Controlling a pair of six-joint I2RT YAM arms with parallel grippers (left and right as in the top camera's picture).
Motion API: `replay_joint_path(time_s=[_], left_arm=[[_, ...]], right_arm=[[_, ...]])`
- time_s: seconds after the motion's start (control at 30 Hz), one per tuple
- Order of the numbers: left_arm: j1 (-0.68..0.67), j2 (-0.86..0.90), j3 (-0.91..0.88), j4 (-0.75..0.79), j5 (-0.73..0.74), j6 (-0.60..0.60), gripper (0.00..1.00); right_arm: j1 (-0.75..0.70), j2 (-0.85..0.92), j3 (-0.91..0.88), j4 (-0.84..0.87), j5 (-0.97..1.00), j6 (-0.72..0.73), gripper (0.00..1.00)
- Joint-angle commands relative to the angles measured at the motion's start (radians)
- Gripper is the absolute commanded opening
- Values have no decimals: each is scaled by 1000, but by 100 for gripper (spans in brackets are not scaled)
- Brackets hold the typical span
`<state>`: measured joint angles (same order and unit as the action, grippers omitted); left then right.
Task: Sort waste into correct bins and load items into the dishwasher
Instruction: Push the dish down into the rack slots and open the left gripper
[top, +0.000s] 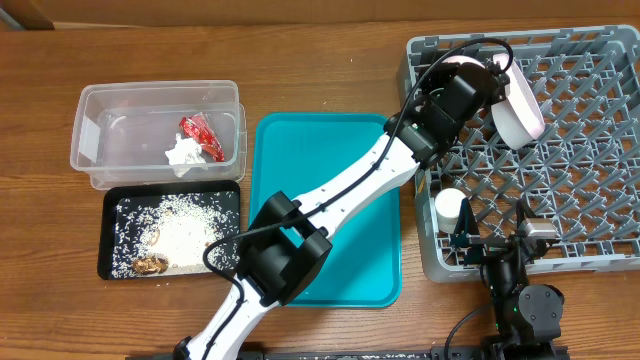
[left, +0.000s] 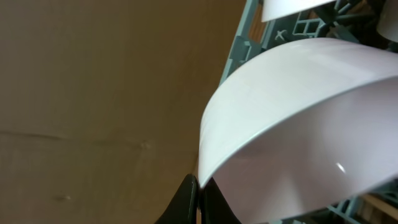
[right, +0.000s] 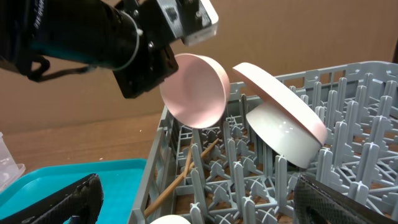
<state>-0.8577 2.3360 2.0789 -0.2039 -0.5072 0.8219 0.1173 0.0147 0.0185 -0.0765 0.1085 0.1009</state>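
- Clear tub (top: 100, 150), far left corner: red wrapper (top: 203, 135), tissue (top: 183, 153).
- Black tray (top: 112, 262): rice (top: 185, 228).
- Rack (top: 600, 150), right edge: cup (top: 450, 208), chopsticks (right: 185, 175).
- Left claw (left: 199, 190) pinches bowl (left: 298, 124) over rack.
- Right claw (right: 196, 202) spread wide.

Left wrist view: bowl blurred, cropped right and below; left hand (left: 199, 198) mostly off the bottom edge; right wrist view: right hand (right: 199, 208) fingers cut by bottom edge; cup (right: 166, 219) a sliver; chopsticks (right: 180, 179) half lost among rack (right: 373, 81) pegs.

White dish (right: 194, 90), grey latticed rack (top: 560, 40), teal tray (top: 290, 180), shiny red wrapper (top: 200, 135).
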Motion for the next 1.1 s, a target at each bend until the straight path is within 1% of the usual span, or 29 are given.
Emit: replay_joint_path(time_s=[0.0,0.13,0.23,0.4,0.47,0.6,0.8,1.07], left_arm=[[0,39,18,2,28,-24,4],[-6,47,18,-18,-6,-26,4],[-11,42,18,35,-98,-37,4],[-11,33,18,105,-106,-33,4],[-11,33,18,103,-99,-33,4],[-9,34,18,42,-39,-56,4],[0,47,17,23,-44,-71,4],[-26,35,17,14,-140,-70,5]], right_arm=[[-6,-10,-10,4,2,3,100],[-6,-10,-10,4,2,3,100],[-6,-10,-10,4,2,3,100],[-6,-10,-10,4,2,3,100],[-6,-10,-10,4,2,3,100],[-6,-10,-10,4,2,3,100],[-6,-10,-10,4,2,3,100],[-6,-10,-10,4,2,3,100]])
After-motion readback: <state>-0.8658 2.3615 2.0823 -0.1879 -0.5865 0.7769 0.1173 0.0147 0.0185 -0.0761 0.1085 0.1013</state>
